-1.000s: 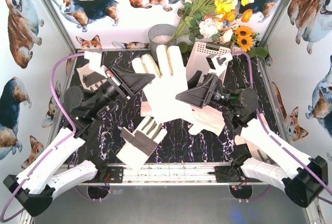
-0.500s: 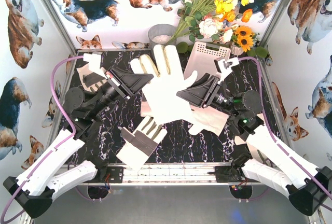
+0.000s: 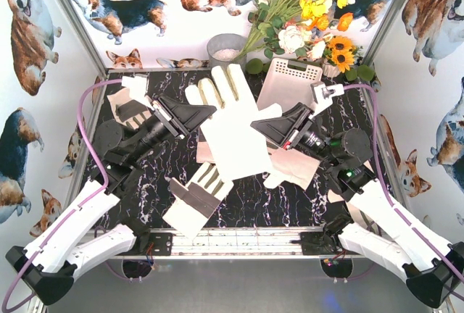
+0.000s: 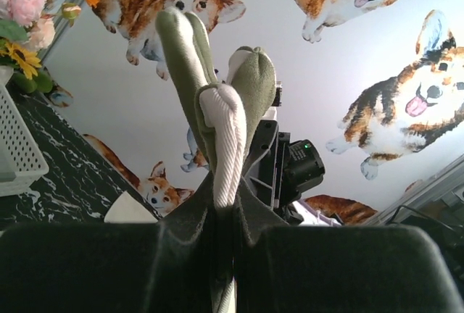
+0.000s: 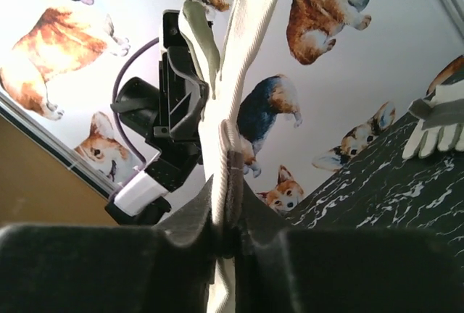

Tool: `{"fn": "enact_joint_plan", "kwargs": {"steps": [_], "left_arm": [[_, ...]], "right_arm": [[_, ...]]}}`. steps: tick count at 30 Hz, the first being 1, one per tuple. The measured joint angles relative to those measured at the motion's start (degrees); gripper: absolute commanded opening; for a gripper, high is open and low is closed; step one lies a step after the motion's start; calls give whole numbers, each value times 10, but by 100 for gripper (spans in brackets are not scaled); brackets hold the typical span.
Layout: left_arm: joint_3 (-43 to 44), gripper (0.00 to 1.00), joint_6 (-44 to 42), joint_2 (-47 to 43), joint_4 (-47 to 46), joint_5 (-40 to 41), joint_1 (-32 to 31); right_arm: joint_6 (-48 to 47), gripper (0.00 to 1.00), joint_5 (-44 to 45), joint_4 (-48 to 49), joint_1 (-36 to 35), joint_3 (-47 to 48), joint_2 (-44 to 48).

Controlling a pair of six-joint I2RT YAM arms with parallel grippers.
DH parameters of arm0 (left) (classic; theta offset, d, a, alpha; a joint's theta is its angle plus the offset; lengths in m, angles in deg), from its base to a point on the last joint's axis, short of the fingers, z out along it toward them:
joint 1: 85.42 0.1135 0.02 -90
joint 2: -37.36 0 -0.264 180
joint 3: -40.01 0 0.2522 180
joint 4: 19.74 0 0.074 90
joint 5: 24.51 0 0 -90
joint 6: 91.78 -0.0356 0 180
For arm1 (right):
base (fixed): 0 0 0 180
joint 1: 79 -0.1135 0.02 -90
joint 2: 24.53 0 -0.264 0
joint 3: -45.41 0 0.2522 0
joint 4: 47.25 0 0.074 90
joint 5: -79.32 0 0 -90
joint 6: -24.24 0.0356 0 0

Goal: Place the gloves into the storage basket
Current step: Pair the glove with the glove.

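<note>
One cream glove (image 3: 230, 126) hangs spread above the table's middle, pinched from both sides. My left gripper (image 3: 212, 113) is shut on its left edge, and my right gripper (image 3: 257, 126) is shut on its right edge. In the left wrist view the glove (image 4: 226, 103) rises edge-on from the shut gripper (image 4: 226, 208). The right wrist view shows the same glove (image 5: 245, 45) clamped in the shut gripper (image 5: 230, 220). A grey-panelled glove (image 3: 196, 199) lies at the front. Another glove (image 3: 129, 103) lies back left, and one more glove (image 3: 293, 169) under the right arm. The white storage basket (image 3: 291, 81) stands back right.
A grey metal bucket (image 3: 226, 48) stands at the back centre beside a bunch of flowers (image 3: 304, 16). Corgi-print walls close in the table on three sides. The basket's slotted wall (image 4: 18, 146) shows at the left of the left wrist view.
My right gripper has shut on the held glove's right edge and drawn slightly back and to the right. The left gripper has kept its grip and shifted little.
</note>
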Motion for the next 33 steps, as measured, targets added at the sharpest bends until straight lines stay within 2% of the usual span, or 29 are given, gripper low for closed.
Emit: {"fn": "enact_joint_plan", "kwargs": {"steps": [5, 8, 14, 18, 24, 33], "left_arm": [[-3, 0, -9, 0, 24, 9, 7], [2, 0, -44, 5, 78, 27, 9], [35, 0, -155, 68, 198, 79, 23], [35, 0, -223, 125, 237, 92, 51], [11, 0, -286, 198, 231, 44, 126], [8, 0, -319, 361, 151, -48, 205]], "right_arm": [[-23, 0, 21, -44, 0, 0, 6], [-46, 0, 53, -101, -5, 0, 8], [-105, 0, 186, -182, -63, -5, -8], [-138, 0, 301, -190, -117, -18, -69], [-161, 0, 416, -150, -157, -16, -206], [-206, 0, 476, -95, -160, 33, -378]]}}
